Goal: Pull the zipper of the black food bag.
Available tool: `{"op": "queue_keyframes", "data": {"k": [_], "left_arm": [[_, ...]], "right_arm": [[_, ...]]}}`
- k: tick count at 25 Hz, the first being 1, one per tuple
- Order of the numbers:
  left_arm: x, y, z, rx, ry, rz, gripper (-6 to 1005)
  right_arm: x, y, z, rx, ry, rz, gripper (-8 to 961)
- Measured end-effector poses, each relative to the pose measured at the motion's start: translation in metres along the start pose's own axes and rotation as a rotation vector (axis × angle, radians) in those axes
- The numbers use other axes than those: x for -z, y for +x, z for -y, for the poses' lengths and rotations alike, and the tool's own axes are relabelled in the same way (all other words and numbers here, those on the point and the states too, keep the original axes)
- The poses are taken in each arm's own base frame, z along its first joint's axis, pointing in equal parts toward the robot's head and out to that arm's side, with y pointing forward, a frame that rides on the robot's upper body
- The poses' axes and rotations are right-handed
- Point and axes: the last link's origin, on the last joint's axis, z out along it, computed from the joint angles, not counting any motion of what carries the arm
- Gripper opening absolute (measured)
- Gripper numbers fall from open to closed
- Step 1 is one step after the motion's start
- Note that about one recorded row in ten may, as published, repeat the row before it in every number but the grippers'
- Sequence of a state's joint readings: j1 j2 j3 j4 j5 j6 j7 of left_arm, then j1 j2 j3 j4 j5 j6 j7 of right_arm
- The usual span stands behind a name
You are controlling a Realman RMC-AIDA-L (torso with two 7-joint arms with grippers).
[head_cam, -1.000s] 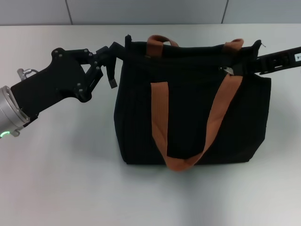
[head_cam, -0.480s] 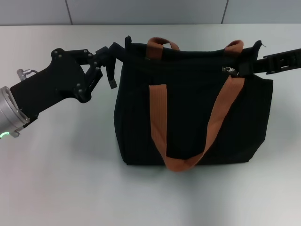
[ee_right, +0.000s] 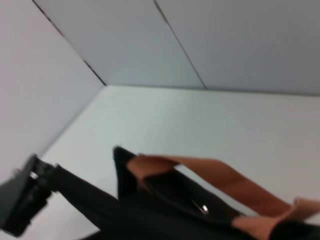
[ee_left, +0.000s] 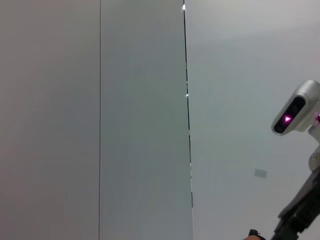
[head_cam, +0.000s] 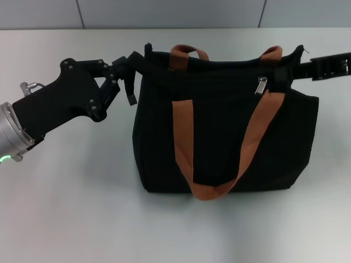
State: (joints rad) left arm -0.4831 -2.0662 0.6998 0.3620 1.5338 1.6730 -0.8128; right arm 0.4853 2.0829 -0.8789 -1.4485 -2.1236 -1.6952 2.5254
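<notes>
Soft boxy black fabric food bag (head_cam: pixel 225 137) on white counter (head_cam: pixel 82 208), likely to sag. Small silver metal zipper tab (head_cam: pixel 262 85) hanging loose: best grip. Left pincer (head_cam: pixel 133 70) clamped on bag corner. Right pincer (head_cam: pixel 285 74) at top edge, closure unclear.

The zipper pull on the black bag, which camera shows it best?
The head view: the zipper hangs as a clear silver tab at the top edge of the black food bag, beside an orange strap. The right wrist view shows only a small silver glint on the bag's top. The left wrist view shows none of it.
</notes>
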Motion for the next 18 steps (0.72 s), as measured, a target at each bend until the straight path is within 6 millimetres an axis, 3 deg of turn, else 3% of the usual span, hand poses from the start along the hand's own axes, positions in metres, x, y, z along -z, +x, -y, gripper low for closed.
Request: {"op": "queue_keyframes", "data": {"k": [5, 11, 13, 18], "left_arm": [[0.0, 0.0, 0.0, 0.0, -0.003, -0.001, 16], [0.0, 0.0, -0.001, 0.005, -0.002, -0.001, 17], [0.0, -0.001, -0.001, 0.008, -0.001, -0.001, 17], [0.003, -0.003, -0.003, 0.015, 0.003, 0.005, 17]], "right_arm": [[0.009, -0.002, 0.0, 0.024, -0.049, 0.077, 92], [0.023, -0.001, 0.0, 0.081, -0.106, 0.177, 271], [0.027, 0.003, 0.0, 0.107, -0.152, 0.225, 502], [0.034, 0.024, -0.001, 0.243, -0.316, 0.329, 614]]}}
